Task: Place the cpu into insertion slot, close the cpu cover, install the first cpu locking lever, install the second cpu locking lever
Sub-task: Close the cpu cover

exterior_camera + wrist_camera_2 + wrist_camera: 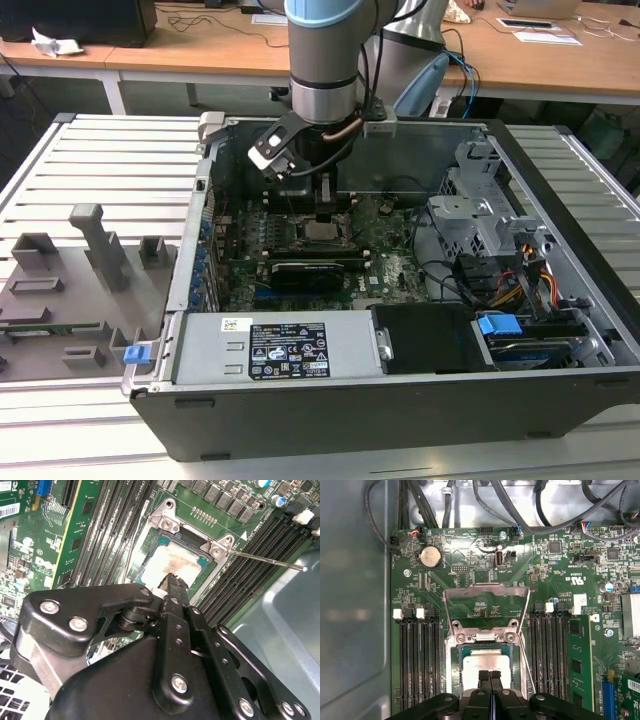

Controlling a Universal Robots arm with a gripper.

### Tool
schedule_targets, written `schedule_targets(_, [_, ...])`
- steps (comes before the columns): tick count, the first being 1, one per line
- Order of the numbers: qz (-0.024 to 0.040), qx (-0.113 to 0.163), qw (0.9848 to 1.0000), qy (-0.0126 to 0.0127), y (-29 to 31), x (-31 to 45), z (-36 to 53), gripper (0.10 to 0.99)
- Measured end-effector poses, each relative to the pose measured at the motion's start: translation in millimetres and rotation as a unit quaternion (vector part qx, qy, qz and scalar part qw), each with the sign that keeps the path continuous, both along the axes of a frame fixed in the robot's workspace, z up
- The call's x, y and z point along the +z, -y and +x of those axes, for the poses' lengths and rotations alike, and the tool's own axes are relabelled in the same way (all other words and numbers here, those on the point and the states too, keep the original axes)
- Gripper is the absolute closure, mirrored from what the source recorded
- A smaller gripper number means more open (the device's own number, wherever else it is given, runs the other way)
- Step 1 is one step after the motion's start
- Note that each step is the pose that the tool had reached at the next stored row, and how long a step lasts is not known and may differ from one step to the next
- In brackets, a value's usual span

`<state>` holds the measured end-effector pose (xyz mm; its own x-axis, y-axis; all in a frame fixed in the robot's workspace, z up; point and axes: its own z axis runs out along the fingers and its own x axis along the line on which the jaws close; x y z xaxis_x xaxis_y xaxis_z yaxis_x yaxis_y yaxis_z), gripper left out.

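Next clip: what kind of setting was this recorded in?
Probably a robotics lab or workshop: an open desktop computer case sits on a slatted metal table beneath a robot arm, with wooden desks behind.

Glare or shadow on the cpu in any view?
Second wrist view: a bright glare patch washes out much of the cpu top; first wrist view: evenly lit with only a mild sheen, the gripper hiding part of it; exterior view: no glare on it, the case interior dimmer than the desks behind.
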<state>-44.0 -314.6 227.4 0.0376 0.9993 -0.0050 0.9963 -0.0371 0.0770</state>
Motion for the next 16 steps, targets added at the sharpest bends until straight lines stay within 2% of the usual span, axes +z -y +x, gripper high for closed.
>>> schedule_targets(16, [0.0,0.0,1.0,0.0,0.0,7.0,0.0,0.98])
